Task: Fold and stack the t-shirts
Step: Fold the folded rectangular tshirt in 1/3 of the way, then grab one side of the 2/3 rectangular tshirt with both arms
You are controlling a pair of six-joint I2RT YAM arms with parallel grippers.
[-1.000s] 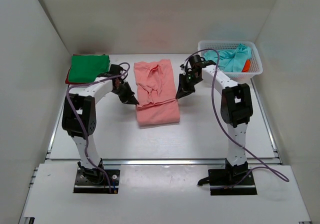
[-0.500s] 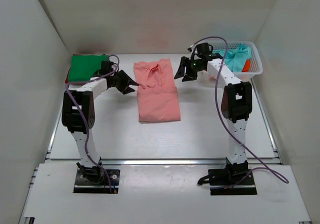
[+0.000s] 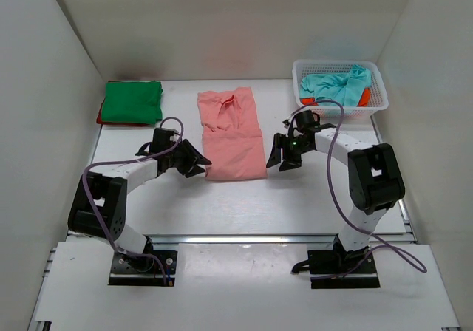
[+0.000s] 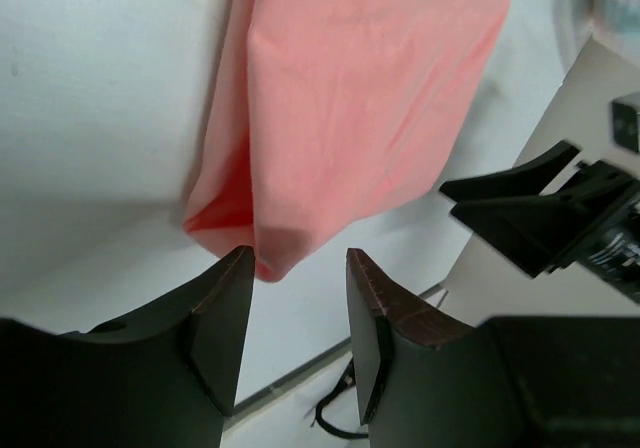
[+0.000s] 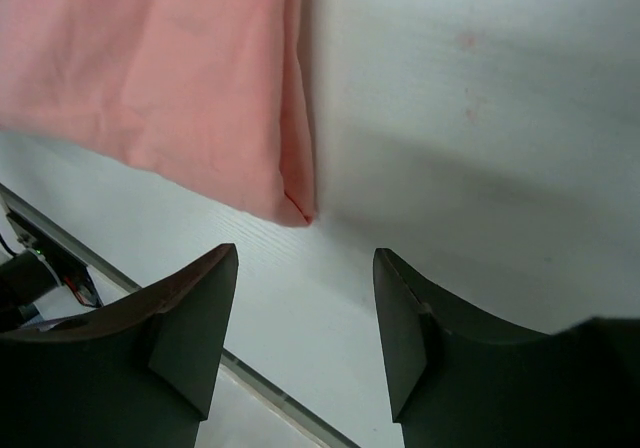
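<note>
The white table (image 3: 310, 198) carries everything. The pink shirt (image 3: 233, 135) lies flat in the middle of it, folded into a long narrow strip, with wrinkles and the collar at the far end and a smooth square end on the near side. The white basket (image 3: 377, 102) stands at the far right corner, well apart from the pink shirt. The green shirt (image 3: 131, 100) lies folded at the far left corner, on top of a red shirt (image 3: 100, 115) of which only an edge shows. Inside the basket there is a crumpled teal shirt (image 3: 340, 86), and an orange shirt (image 3: 363, 97) shows beside it at the right.

Both arms are stretched low over the table. The left gripper (image 3: 198, 162) is at the near left corner of the pink shirt; its fingers are spread, and in the left wrist view this corner lies in the gap between them. The right gripper (image 3: 278, 164) is at the near right corner, also spread, with the corner just in front of the gap and not pinched.
</note>
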